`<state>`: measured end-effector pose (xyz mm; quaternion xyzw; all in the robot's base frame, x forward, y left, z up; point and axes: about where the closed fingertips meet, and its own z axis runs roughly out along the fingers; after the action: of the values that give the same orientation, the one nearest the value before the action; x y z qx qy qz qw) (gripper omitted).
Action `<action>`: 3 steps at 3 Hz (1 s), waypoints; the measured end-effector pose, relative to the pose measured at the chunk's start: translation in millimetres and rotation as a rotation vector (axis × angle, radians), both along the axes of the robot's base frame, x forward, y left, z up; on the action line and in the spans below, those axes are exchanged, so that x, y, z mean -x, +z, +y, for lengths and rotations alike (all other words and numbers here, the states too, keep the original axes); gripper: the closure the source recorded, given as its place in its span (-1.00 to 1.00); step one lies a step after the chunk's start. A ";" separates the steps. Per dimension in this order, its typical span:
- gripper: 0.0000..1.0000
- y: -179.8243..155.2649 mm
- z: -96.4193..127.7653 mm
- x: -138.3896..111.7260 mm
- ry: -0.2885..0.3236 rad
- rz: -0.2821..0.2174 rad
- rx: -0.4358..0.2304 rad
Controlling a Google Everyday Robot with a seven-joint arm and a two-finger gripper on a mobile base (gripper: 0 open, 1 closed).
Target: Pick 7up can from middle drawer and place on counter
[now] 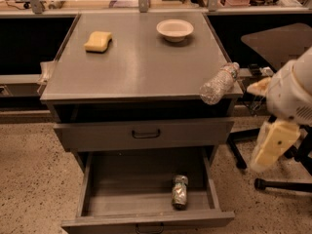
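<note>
The 7up can [179,191] lies on its side on the grey floor of the open middle drawer [122,199], right of centre near the front. The counter [131,62] is the cabinet's flat grey top above it. My gripper is open. My arm's white housing [292,89] and the gripper's cream fingers [273,145] show at the right edge, right of the cabinet and above drawer height.
A clear plastic water bottle [219,83] lies at the counter's front right corner, overhanging the edge. A yellow sponge [98,41] and a white bowl [174,29] sit at the back. The drawer above [146,133] is shut. Chair legs [278,184] stand at right.
</note>
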<state>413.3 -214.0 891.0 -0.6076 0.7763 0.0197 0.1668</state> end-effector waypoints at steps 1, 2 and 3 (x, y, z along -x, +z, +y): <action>-1.00 -35.5 5.7 13.6 -0.023 0.035 -0.030; -1.00 -35.7 5.7 13.6 -0.022 0.035 -0.029; -1.00 -97.6 10.7 5.7 0.131 0.090 0.066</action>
<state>407.6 -203.3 793.4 -0.6608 0.7418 0.0321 0.1101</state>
